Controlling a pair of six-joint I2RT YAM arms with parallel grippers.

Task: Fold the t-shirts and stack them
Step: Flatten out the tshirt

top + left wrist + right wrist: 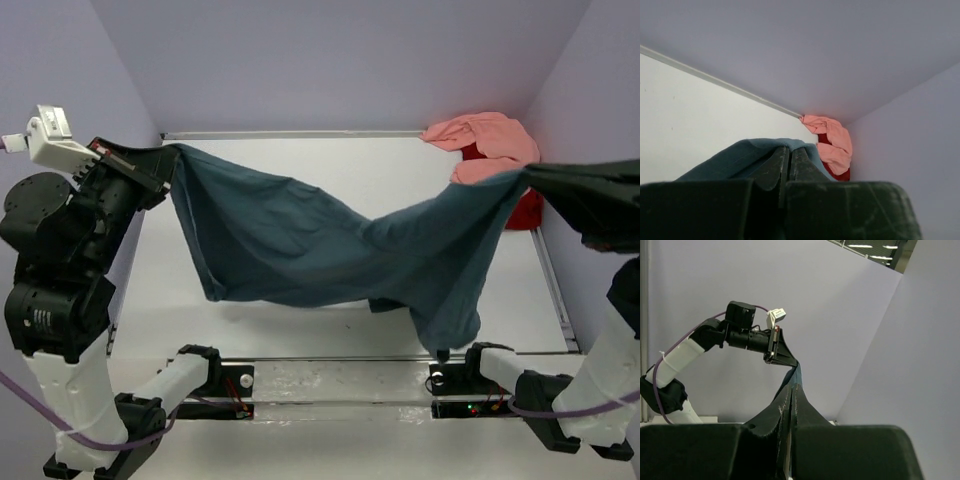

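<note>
A dark teal-blue t-shirt (320, 250) hangs stretched in the air between my two arms, sagging in the middle above the white table (330, 165). My left gripper (172, 152) is shut on its left end, high at the left wall; the cloth (735, 160) drapes over the shut fingers (776, 165). My right gripper (525, 178) is shut on the right end; its wrist view shows the cloth (794, 377) running taut to the left gripper (790, 360). A salmon pink t-shirt (485, 145) lies bunched on a red t-shirt (525, 210) in the far right corner.
Lilac walls enclose the table on the left, back and right. A rail (340, 382) runs along the near edge between the arm bases. A purple cable (60, 425) loops by the left arm's base.
</note>
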